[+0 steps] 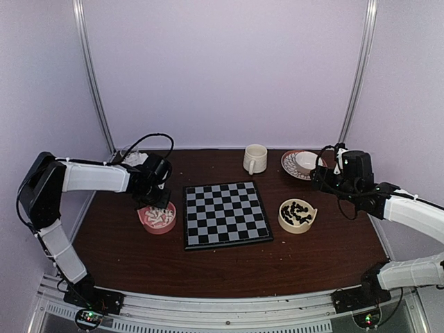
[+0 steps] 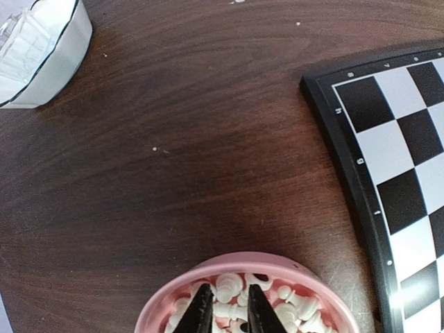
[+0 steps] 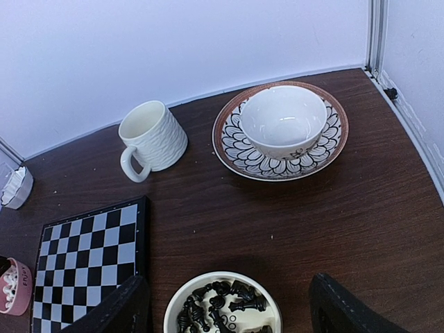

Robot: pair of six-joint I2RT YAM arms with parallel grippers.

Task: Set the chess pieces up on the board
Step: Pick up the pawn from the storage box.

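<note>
Left wrist view: the left end effector (image 2: 229, 293) was narrowed among white pieces (image 2: 305, 305) in a pink bowl (image 2: 243, 260), a hold unconfirmed; the board (image 2: 409, 173) lay to its right. The right end effector (image 3: 232, 297) was spread wide above black pieces (image 3: 222, 305). Light, slippery plastic was judged best pinched mid-stem. Rim markings (image 2: 360, 161) were unreadable.

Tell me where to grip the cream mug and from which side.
Pinch the mug by its rim wall from above, one finger inside, on the side opposite the handle. It stands upright with its mouth open. Its ribbed body looks rather wide for a side grasp, and the handle points toward the board.
</note>
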